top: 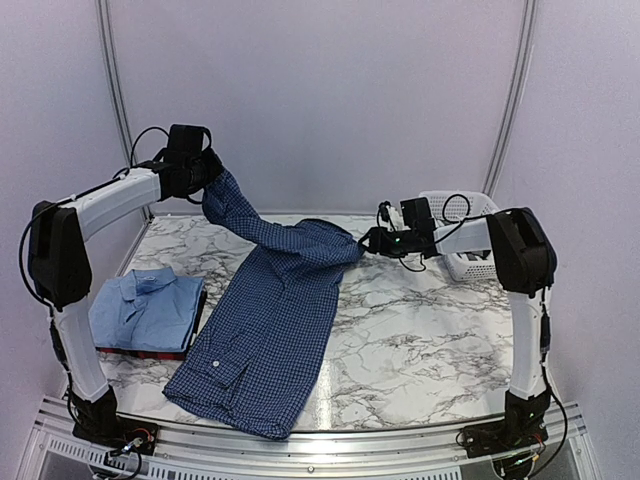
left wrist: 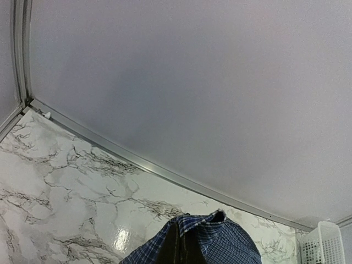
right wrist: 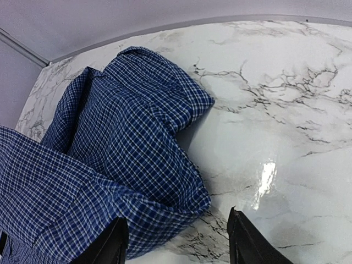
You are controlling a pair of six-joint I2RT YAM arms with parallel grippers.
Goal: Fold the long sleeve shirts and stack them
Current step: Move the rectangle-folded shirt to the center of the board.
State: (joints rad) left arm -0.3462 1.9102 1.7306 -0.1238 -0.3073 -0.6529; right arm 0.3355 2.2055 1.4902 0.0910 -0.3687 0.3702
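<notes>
Navy fine-check collared cloth shirt (top: 270, 320): spread on white marble-pattern table (top: 420, 330), centre, running near-left to far-right. One far part lifted off table, clenched in left gripper (top: 203, 172), high towards far-left corner; cloth bunched at bottom edge of left wrist view. Right gripper (top: 368, 241): released, fingers (right wrist: 118, 242) wide apart, low over table, just right of shirt's folded far edge. Folded plain light blue shirt (top: 145, 310): left side, on top of dark red shirt (top: 150, 353). White plastic lattice basket (top: 470, 262): far right
</notes>
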